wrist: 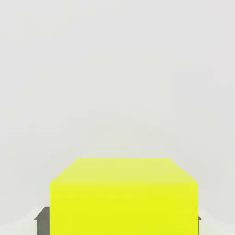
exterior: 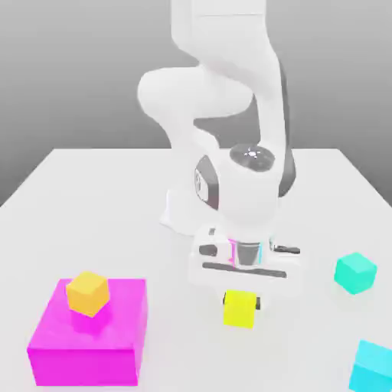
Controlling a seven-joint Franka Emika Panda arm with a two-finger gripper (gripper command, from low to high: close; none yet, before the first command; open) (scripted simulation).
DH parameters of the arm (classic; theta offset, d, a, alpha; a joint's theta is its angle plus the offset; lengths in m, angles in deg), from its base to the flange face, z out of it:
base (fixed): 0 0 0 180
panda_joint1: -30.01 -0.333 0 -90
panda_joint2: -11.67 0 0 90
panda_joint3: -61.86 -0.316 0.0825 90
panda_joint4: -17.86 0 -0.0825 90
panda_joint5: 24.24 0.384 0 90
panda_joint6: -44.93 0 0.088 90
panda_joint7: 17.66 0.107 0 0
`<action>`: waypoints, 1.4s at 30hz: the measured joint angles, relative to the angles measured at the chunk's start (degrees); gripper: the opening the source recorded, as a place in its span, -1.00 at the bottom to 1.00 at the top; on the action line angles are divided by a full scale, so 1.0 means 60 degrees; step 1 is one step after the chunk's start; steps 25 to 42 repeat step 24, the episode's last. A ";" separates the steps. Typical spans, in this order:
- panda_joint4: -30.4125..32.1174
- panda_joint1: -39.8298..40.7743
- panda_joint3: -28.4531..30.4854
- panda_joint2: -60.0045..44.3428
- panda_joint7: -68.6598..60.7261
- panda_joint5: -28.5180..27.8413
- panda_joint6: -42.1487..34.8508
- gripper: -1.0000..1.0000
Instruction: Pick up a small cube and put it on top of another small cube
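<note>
The arm (exterior: 222, 115) bends down over the white counter (exterior: 92, 199), its gripper (exterior: 240, 302) pointing straight down near the counter's middle. The fingers (wrist: 42, 220) are clamped on a yellow cube (exterior: 239, 308), one on each side; in the hand view the cube (wrist: 124, 197) sits between two dark pads at its flanks. Whether the cube rests on the counter or hangs just above it cannot be told.

Taking the yellow cube as the clock's centre in the exterior view, a magenta block (exterior: 88, 333) lies at about 9 o'clock, well apart, flat on the counter. An orange cube (exterior: 87, 292) sits on top of it, toward its far corner on the exterior view's left. A teal cube (exterior: 355, 273) stands at about 2 o'clock, apart from the gripper. A larger cyan cube (exterior: 373, 367) lies at about 4 o'clock, cut off by the frame's edge. The arm's base (exterior: 184, 210) stands at about 11 o'clock, behind the gripper.
</note>
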 joint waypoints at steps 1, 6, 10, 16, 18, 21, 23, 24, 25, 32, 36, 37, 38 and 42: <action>0.0059 0.0051 -0.0111 0.0332 -0.0169 0.0232 -0.0272 -1.00; 0.0103 -0.0252 -0.0637 0.1732 -0.0773 0.1038 -0.1611 -1.00; -0.0509 -0.2113 -0.1494 0.2016 -0.1037 0.1280 -0.2487 -1.00; -0.1425 -0.4080 -0.2680 0.2080 -0.1227 0.1365 -0.3459 -1.00; -0.1496 -0.4141 -0.2651 0.1534 -0.0910 0.0907 -0.3014 -1.00; -0.1535 -0.4240 -0.2353 0.0537 -0.0243 -0.0020 -0.2121 -1.00; -0.1542 -0.4307 -0.2244 0.0294 -0.0076 -0.0252 -0.1902 1.00; -0.1542 -0.4307 -0.2244 0.0294 -0.0076 -0.0252 -0.1902 1.00; -0.1542 -0.4307 -0.2244 0.0294 -0.0076 -0.0252 -0.1902 1.00; -0.1542 -0.4307 -0.2244 0.0294 -0.0076 -0.0252 -0.1902 1.00; -0.1542 -0.4307 -0.2244 0.0294 -0.0076 -0.0252 -0.1902 1.00; -0.1542 -0.4307 -0.2244 0.0294 -0.0076 -0.0252 -0.1902 1.00; -0.1542 -0.4307 -0.2244 0.0294 -0.0076 -0.0252 -0.1902 1.00; -0.1542 -0.4307 -0.2244 0.0294 -0.0076 -0.0252 -0.1902 1.00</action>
